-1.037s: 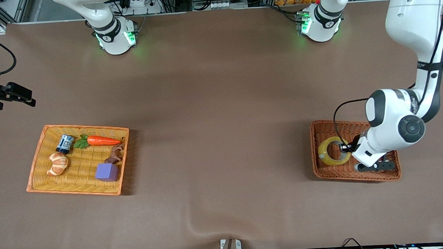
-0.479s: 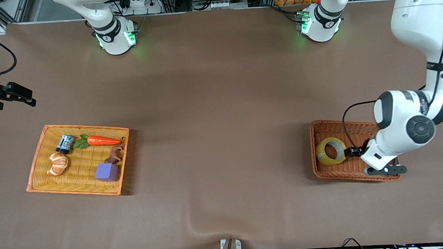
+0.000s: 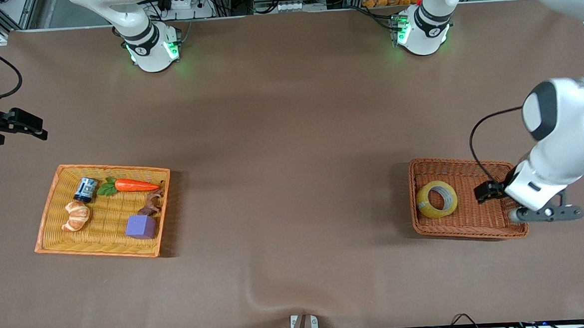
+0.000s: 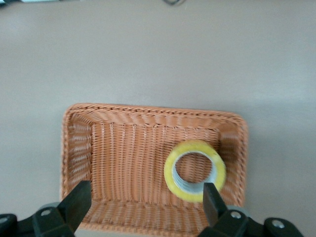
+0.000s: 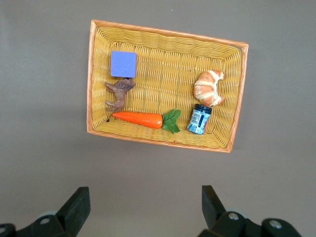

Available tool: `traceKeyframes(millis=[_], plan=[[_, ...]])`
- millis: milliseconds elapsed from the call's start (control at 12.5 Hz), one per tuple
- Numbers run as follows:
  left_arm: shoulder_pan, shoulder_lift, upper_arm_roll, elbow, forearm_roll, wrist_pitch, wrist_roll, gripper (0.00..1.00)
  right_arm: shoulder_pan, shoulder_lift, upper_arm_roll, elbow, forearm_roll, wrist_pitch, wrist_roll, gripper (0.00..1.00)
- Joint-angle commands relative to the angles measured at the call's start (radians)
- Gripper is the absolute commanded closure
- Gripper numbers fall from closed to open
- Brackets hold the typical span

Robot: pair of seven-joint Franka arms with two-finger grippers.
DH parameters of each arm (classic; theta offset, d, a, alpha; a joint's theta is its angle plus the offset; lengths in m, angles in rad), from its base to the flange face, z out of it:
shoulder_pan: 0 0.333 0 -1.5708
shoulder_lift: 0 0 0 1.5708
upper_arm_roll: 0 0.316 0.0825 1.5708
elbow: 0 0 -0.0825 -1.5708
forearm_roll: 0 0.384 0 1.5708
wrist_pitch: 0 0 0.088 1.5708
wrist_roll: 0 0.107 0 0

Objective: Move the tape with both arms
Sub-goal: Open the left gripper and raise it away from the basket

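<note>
While the tape [image 3: 437,199] lay flat in the brown basket [image 3: 495,225] near the table's left-arm end, the left gripper [image 4: 145,207] hung wide open above it, holding nothing; the right gripper [image 5: 143,207], open and unladen, waited over the table near the yellow basket [image 5: 163,81]. Any grasp should straddle the ring's wall squarely.

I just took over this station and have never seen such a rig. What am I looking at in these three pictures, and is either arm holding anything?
Two white robot arms share a brown table. The front view looks down from across the table; the other two come from cameras on each wrist, with the black finger tips showing at the bottom edge.

The left gripper is open, holds nothing, and hangs over the reddish-brown wicker basket, where the yellow roll of tape lies flat.

The right gripper is open too and waits at its end of the table, above the yellow wicker tray with an orange toy carrot, croissant, purple block, small blue can and brown animal figure.
</note>
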Motion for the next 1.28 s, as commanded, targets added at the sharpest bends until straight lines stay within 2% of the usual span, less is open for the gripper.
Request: traceKeyframes(millis=[0, 239, 638, 798, 957, 1196], plan=[[-0.001, -0.128, -0.006, -0.001, -0.017, -0.103, 0.003, 0.0, 0.007, -0.026, -0.001, -0.014, -0.014, -0.009, -0.005, 0.0], [-0.004, -0.221, -0.008, -0.001, -0.017, -0.202, 0.003, 0.0, 0.007, -0.027, -0.001, -0.014, -0.013, -0.01, -0.005, 0.0], [-0.005, -0.312, 0.001, 0.042, -0.051, -0.405, 0.02, 0.0, 0.007, -0.027, -0.001, -0.014, -0.013, -0.016, -0.005, 0.0], [-0.04, -0.326, 0.029, 0.048, -0.065, -0.436, 0.029, 0.0, 0.007, -0.027, -0.001, -0.014, -0.013, -0.016, -0.005, 0.0], [-0.082, -0.324, 0.088, 0.062, -0.107, -0.518, 0.031, 0.0, 0.006, -0.027, -0.001, -0.014, -0.013, -0.016, -0.005, 0.0], [-0.074, -0.332, 0.092, 0.063, -0.111, -0.522, 0.031, 0.0, 0.006, -0.027, -0.001, -0.014, -0.013, -0.016, -0.005, 0.0]])
